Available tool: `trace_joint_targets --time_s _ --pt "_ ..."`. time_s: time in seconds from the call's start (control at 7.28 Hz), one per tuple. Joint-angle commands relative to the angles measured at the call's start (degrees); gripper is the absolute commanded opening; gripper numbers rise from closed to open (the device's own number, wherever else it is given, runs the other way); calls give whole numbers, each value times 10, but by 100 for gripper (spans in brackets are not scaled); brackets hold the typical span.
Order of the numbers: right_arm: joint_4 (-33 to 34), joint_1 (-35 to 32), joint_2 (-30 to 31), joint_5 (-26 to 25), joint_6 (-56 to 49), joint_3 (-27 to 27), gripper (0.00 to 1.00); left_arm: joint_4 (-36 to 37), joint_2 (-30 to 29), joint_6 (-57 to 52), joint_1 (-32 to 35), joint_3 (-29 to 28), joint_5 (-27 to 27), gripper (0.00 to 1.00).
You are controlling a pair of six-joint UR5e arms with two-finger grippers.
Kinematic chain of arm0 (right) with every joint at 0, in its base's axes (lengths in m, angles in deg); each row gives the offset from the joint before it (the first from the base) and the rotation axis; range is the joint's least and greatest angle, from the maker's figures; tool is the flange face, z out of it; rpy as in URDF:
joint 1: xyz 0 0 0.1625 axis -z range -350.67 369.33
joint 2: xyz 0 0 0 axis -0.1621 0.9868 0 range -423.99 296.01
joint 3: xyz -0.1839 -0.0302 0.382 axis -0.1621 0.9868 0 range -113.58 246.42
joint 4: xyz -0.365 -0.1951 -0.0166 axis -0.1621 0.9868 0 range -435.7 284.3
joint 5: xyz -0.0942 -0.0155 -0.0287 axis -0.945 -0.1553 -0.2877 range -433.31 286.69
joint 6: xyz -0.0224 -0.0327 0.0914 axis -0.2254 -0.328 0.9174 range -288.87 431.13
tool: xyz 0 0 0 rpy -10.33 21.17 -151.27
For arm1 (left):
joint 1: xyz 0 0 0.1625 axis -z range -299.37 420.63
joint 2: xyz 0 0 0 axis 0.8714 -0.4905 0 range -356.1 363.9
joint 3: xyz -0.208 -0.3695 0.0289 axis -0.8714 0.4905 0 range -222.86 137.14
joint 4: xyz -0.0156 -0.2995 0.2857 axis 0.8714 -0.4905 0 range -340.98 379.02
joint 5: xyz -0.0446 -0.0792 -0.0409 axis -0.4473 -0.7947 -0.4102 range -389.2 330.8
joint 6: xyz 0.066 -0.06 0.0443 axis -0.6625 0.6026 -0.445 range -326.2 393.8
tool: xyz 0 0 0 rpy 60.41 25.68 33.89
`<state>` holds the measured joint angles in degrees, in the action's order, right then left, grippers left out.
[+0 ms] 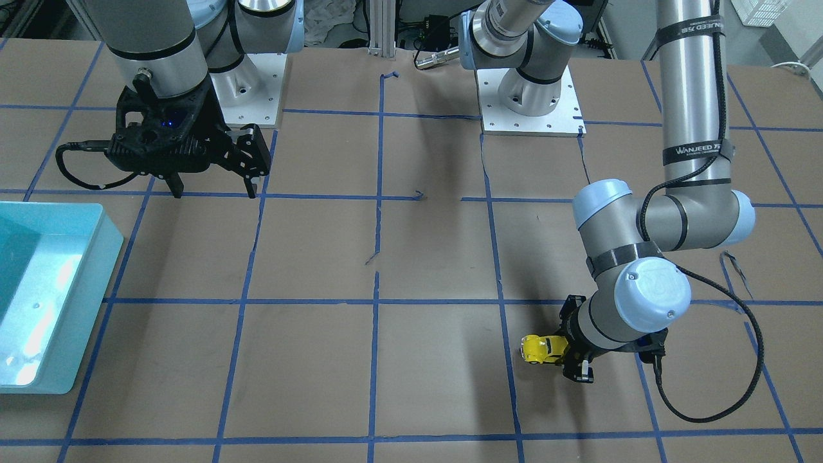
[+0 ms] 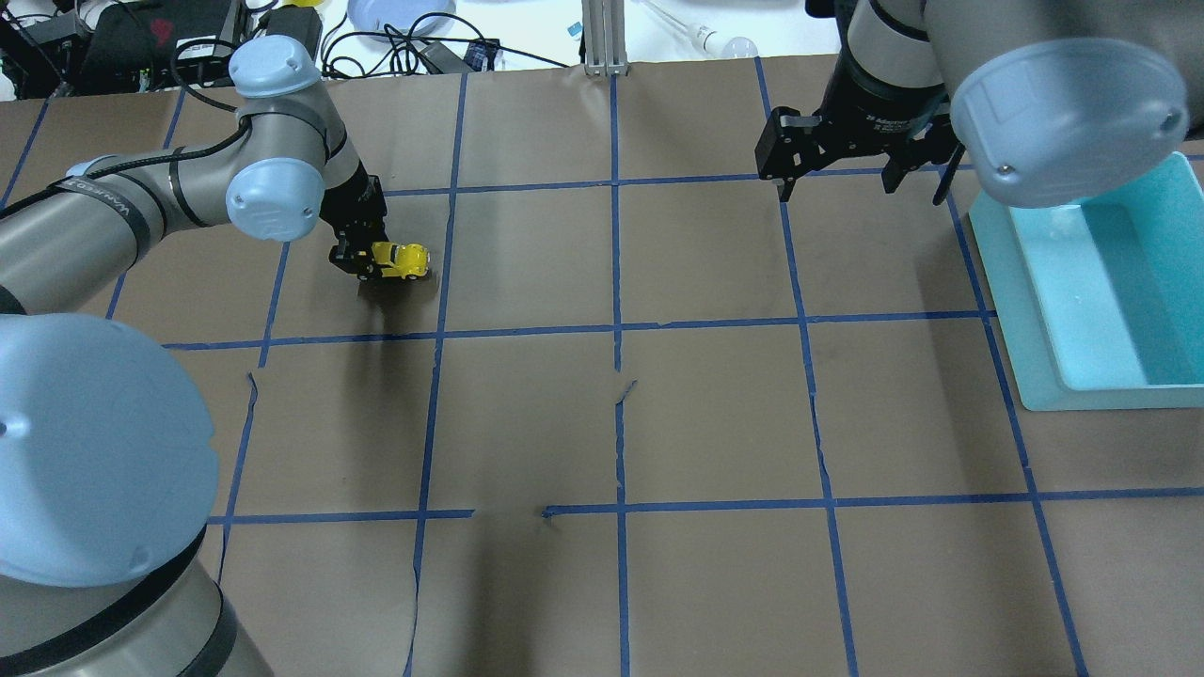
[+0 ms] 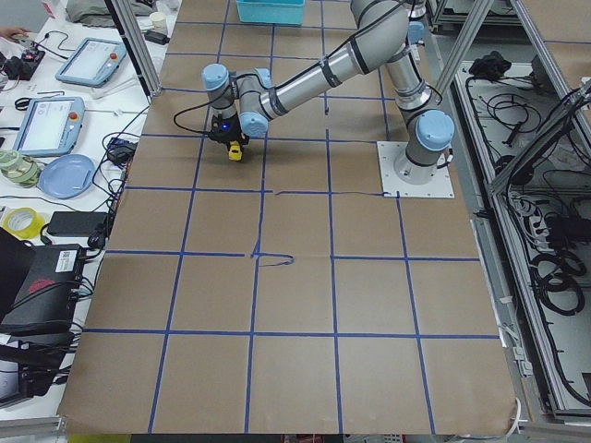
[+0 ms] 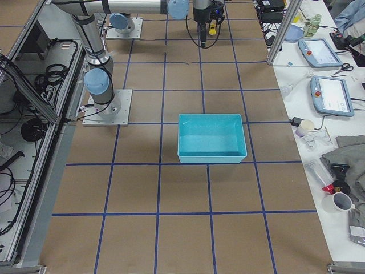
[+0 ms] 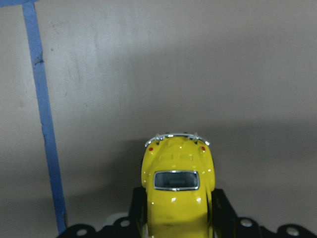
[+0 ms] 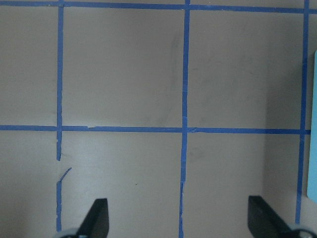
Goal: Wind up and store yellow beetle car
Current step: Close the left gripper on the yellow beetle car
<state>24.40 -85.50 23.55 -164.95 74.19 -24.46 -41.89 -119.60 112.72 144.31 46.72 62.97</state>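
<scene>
Left claw: closed on the yellow beetle car, my fingers pressing its two sides at the front half. Rear window and tail lights stick out past the fingertips. Car sits low over the counter, close beside a blue tape line; whether the wheels touch, I cannot tell. Farther across the counter, my right claw: fingers spread wide, gripping nothing, hanging above the brown paper. Just beyond it, a teal bin stands on the counter.
</scene>
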Motion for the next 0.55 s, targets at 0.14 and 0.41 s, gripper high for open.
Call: trace_joint_targets --time_s 0.14,0.41 --pt "-1 1 0 -1 -1 0 100 -1 -8 -2 -1 -1 2 0" --pt "-1 1 1 -1 -1 0 100 -1 -12 -3 -1 -1 4 0"
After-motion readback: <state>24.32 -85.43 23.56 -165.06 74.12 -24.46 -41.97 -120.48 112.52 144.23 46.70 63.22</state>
